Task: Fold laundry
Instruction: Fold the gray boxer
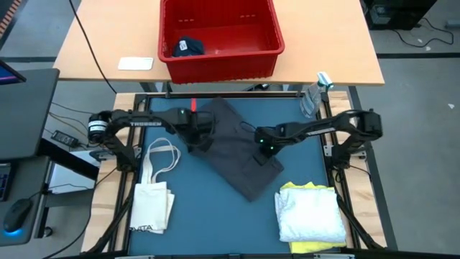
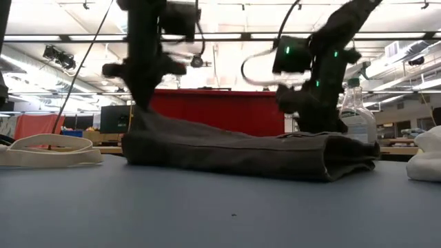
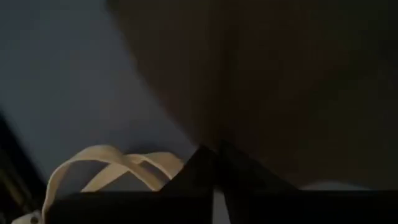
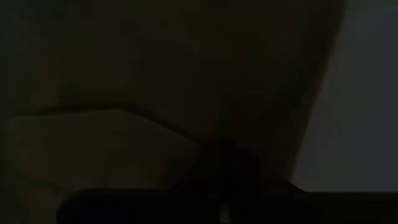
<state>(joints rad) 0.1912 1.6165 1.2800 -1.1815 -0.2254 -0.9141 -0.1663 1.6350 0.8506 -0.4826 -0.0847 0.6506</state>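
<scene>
I see both grippers, left [image 1: 195, 138] and right [image 1: 267, 150], pinched closed on the dark grey garment [image 1: 237, 155] on the table [image 1: 194, 208].

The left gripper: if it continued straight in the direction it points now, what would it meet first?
The left gripper points down and is already shut on the edge of the dark grey garment. Going on, it would probably press that cloth onto the table directly beneath.

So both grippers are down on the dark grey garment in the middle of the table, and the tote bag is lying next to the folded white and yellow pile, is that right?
Not quite. The tote bag lies on the table's left side, while the white and yellow pile sits on the right, as the high view shows. Both the left gripper and right gripper are on the dark grey garment.
</scene>
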